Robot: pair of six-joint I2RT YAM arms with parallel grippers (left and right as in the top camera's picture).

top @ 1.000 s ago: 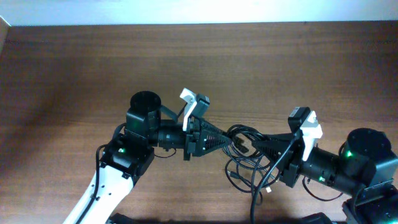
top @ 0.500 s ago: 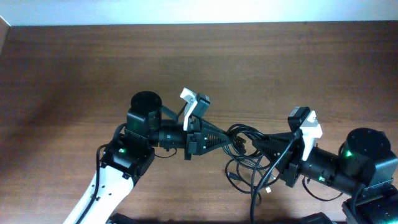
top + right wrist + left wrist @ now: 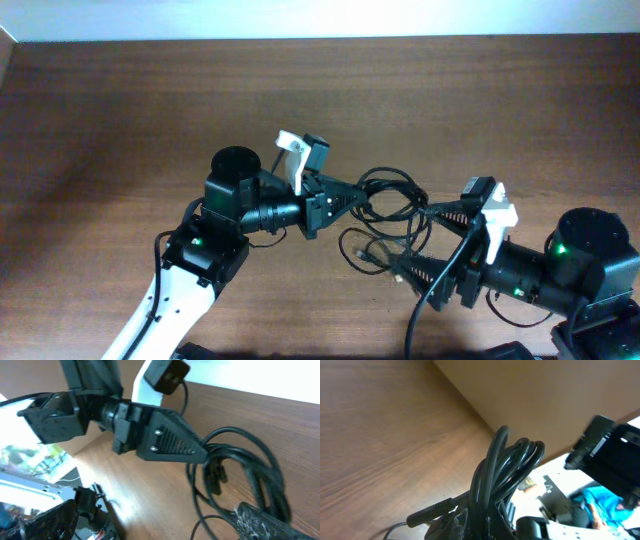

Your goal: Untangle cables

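Two pincers: left pincer (image 3: 361, 202) tight on the cables (image 3: 504, 474), right pincer (image 3: 398, 266) wide open.

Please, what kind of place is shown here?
Probably a robotics lab bench: the left gripper and the right gripper work on tangled black cables over a wooden table, with a plain pale wall behind.

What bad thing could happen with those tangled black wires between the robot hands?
The left gripper has its jaws clamped on several strands of the cables together, so pulling might tighten the tangle instead of loosening it. Loose loops lying by the right gripper could snag on it.
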